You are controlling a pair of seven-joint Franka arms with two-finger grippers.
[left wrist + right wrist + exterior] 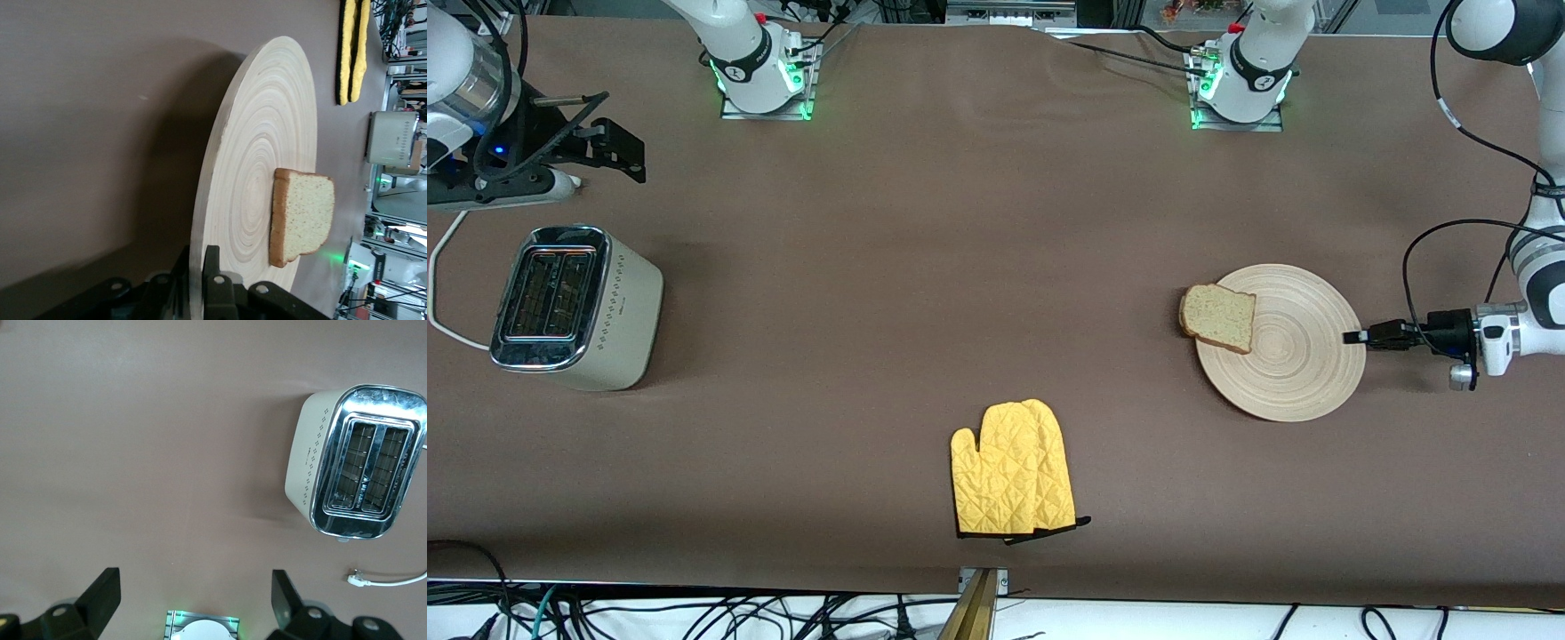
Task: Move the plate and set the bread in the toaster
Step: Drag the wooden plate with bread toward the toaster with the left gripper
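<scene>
Left pincer [1354, 337] is low at the left arm's end of the counter, clamped on the rim of the plate [1303, 356], one finger above the wood and one below in the left wrist view. The bread [1218, 317] lies on the plate's edge facing the right arm's end, overhanging slightly (loose, nothing pins it). The toaster [574, 307] sits upright at the right arm's end edge, slots up. An oven mitt [1011, 468] lies mid-counter by the front-camera edge. Right pincer [609, 142] waits in the air over the corner by the toaster, fingers spread wide, holding nothing.

Step in hand, as I read it: drag the plate toward the toaster end. To do it well, keep the plate level and low, move slow and steady so the slice doesn't slide off, steer clear of the mitt, and stop within the right arm's reach.
</scene>
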